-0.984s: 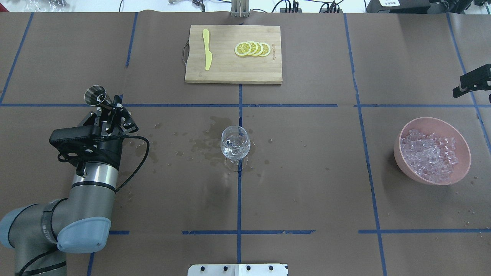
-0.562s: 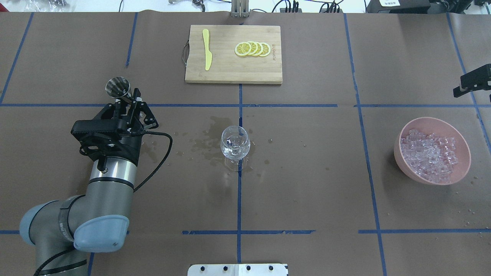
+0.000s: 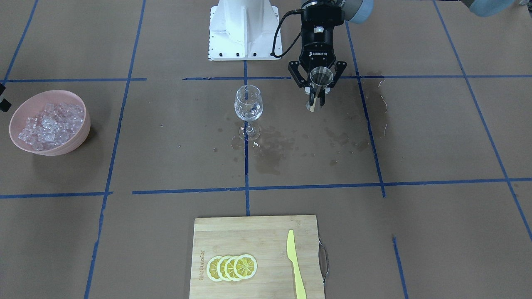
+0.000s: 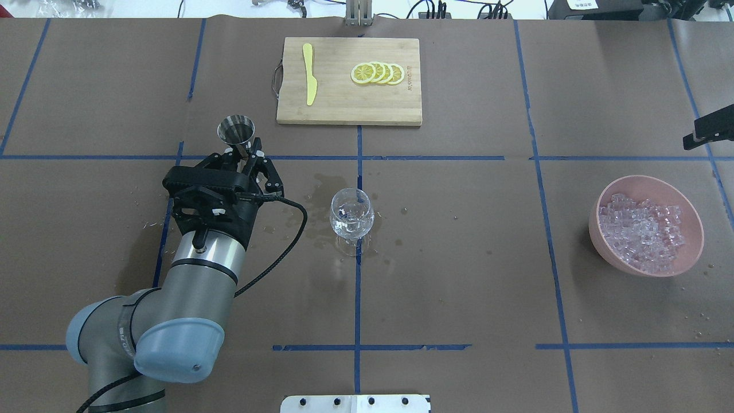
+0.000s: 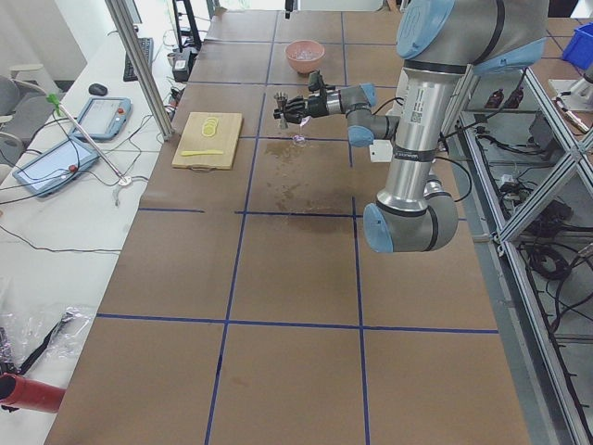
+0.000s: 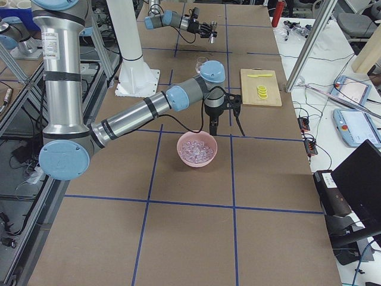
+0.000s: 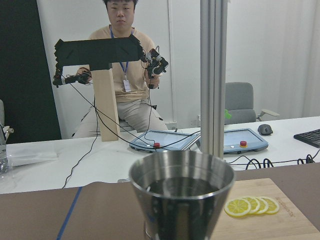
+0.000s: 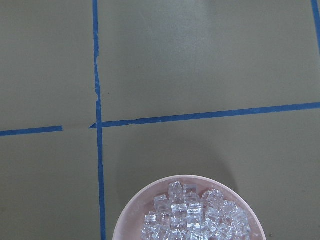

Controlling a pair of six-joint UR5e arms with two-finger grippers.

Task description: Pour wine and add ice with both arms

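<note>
- Covering your counter (image 4: 459, 287) is brown paper gridded with blue tape lines (image 4: 358, 298). Wet stains (image 3: 270, 153) darken it around the foot of the wine glass (image 4: 351, 213), which stands upright at the centre.
- On the side away from the robot lies a bamboo cutting board (image 4: 344, 103) with overlapping lemon slices (image 4: 378, 73) and a yellow knife (image 4: 310, 74).
- Well off to the robot's right, a pink bowl (image 4: 695, 229) holds the heap of ice (image 4: 641, 230).
- Your left hand (image 4: 245, 154) is clamped on a steel jigger (image 4: 235, 130), held upright and apart from the glass.
- Only the left wrist view shows you the wine (image 7: 181, 186), dark inside the jigger's cup. It also shows the room: a seated person (image 7: 122, 75) behind a white desk and an aluminium post (image 7: 214, 75).
- Only the right side view shows you the whole right hand (image 6: 212, 130), hanging near the bowl. Its fingers are apart.
</note>
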